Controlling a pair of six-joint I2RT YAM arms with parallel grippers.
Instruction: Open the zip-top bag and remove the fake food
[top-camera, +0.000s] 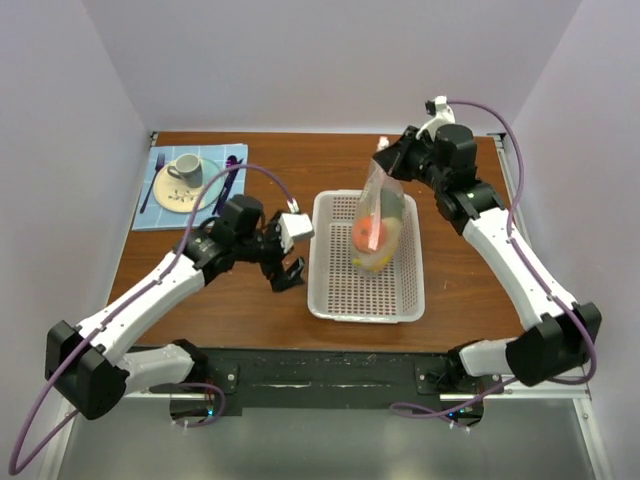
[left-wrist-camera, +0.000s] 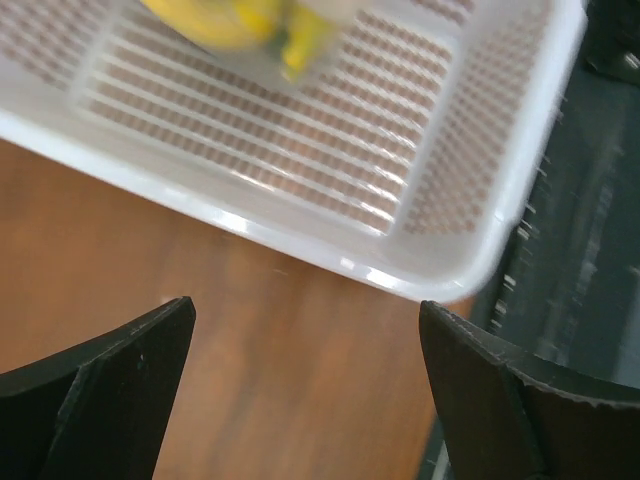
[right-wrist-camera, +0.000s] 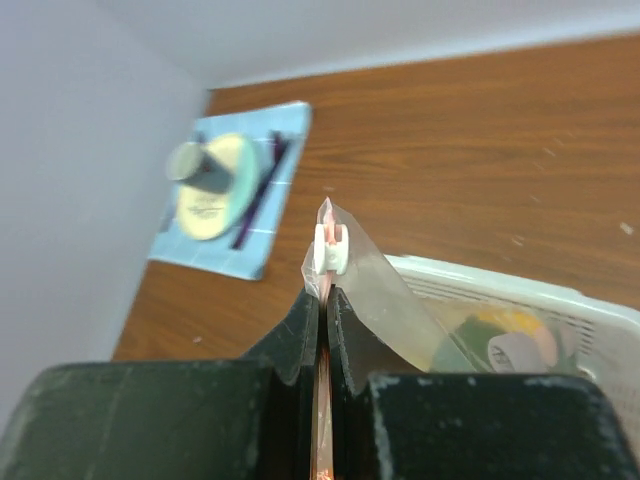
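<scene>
The clear zip-top bag hangs over the white perforated basket, held up by its pink-red zip strip. My right gripper is shut on that strip; in the right wrist view the strip runs between the closed fingers, with the white slider just past the fingertips. The fake food, an orange, yellow and green pieces, sits in the bag's lower end; green and white pieces show through the plastic. My left gripper is open and empty over the wood left of the basket.
A blue placemat at the back left carries a yellow plate, a grey cup and purple cutlery. Grey walls enclose the table on three sides. The black arm mount runs along the front edge.
</scene>
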